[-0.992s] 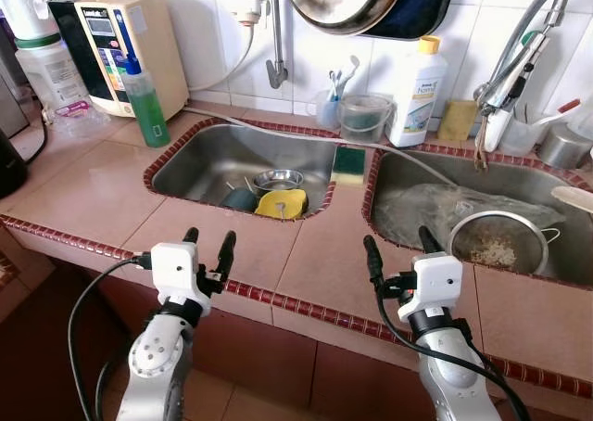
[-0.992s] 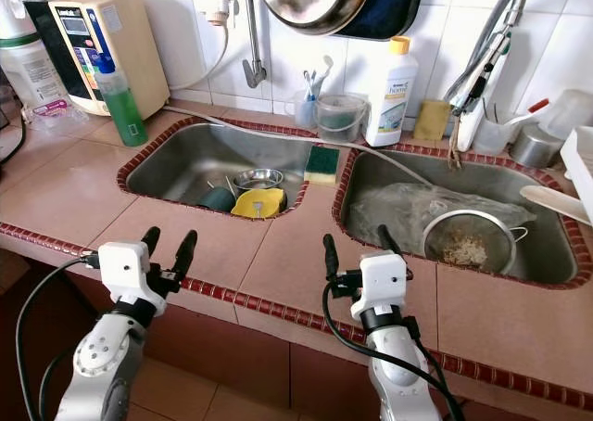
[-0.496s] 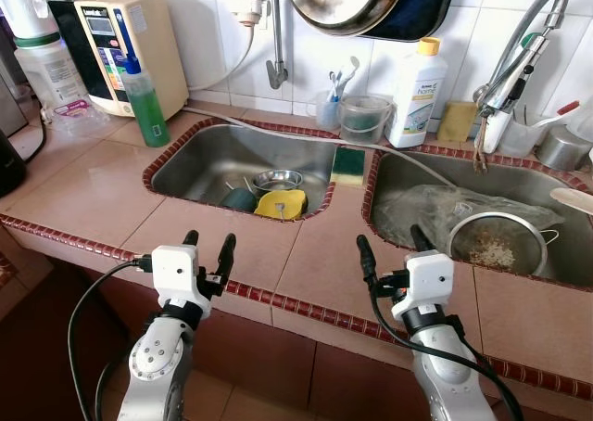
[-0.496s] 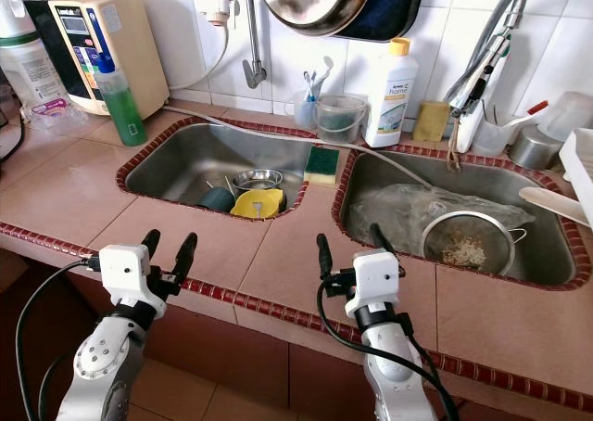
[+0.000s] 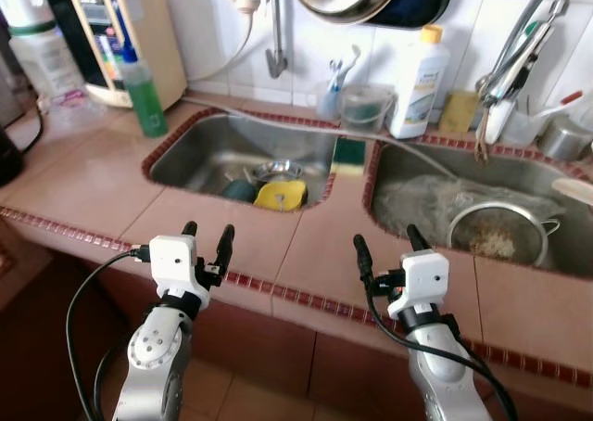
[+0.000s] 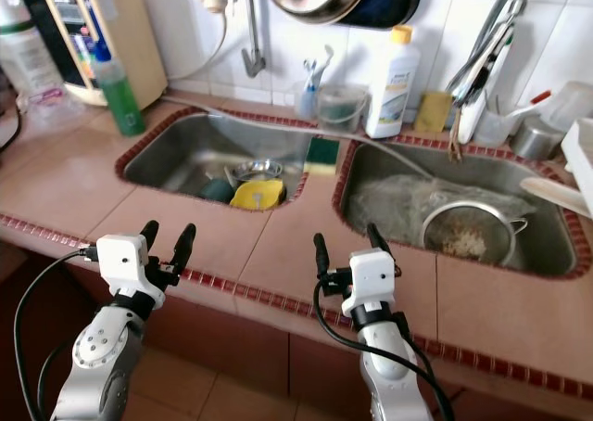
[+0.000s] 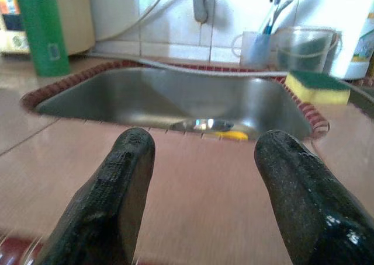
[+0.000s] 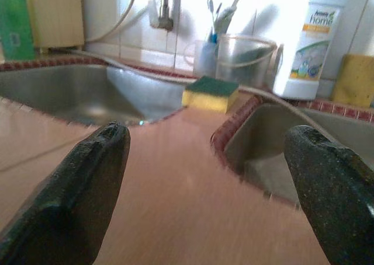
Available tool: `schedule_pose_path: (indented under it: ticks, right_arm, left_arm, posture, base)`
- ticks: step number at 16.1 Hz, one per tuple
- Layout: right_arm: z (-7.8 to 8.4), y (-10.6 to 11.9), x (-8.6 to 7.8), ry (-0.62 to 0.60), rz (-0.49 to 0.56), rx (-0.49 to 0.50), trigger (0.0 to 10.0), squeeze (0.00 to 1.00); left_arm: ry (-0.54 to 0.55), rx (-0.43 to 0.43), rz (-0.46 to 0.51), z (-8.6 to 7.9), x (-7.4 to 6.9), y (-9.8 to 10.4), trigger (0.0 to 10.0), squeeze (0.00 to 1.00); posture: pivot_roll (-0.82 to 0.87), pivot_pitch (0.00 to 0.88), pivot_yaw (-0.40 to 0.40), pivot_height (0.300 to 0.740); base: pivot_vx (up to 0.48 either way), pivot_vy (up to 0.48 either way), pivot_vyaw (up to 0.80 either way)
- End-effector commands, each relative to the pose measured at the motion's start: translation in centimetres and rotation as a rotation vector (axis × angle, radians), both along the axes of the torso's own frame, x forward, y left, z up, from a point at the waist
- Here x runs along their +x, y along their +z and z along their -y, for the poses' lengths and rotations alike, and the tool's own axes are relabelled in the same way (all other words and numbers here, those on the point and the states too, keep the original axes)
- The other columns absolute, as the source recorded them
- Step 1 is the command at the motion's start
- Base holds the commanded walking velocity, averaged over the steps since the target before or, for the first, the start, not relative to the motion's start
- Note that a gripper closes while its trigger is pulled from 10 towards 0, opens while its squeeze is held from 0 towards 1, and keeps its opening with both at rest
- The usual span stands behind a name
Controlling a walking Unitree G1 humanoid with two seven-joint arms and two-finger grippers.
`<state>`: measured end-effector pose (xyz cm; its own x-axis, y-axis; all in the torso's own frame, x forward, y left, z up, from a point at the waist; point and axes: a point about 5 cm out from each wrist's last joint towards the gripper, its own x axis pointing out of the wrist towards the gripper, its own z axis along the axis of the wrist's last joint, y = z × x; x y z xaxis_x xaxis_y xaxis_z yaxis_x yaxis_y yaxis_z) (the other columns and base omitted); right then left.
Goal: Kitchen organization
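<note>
Two empty grippers over the front edge of the tiled counter [image 5: 83, 184].

The left gripper [image 5: 208, 237] and right gripper [image 5: 384, 248] hold their fingers spread, gripping nothing; beyond, a yellow-green sponge [image 5: 349, 155] lies on the divider between the left sink [image 5: 195, 152] and right sink [image 5: 408, 166]; a strainer [image 5: 497, 238] sits in the right sink.

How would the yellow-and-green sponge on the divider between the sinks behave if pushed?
The sponge looks soft, so it would likely squash rather than stay stiff. It is probably light. Sitting at the edge of the left sink, a push may drop it in.
</note>
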<state>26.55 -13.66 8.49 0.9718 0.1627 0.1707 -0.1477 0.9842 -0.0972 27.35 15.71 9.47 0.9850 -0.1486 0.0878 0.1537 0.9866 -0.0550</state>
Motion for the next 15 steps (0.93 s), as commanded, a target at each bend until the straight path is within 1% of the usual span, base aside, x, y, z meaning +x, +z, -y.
schedule_pose_path:
  ticks: [1, 15]
  right_arm:
    - [0.11, 0.13, 0.08, -0.007, 0.010, 0.004, 10.0, 0.00]
    - [0.00, -0.45, -0.05, -0.018, -0.001, 0.006, 10.0, 0.00]
  left_arm:
    - [0.001, 0.006, -0.012, -0.20, 0.04, -0.10, 10.0, 0.00]
    - [-0.010, 0.013, -0.026, -0.11, 0.18, -0.05, 10.0, 0.00]
  posture:
    - [-0.16, 0.000, 0.066, 0.740]
    - [-0.16, 0.000, 0.077, 0.740]
  base:
    - [-0.281, 0.000, 0.00]
    - [-0.282, 0.000, 0.00]
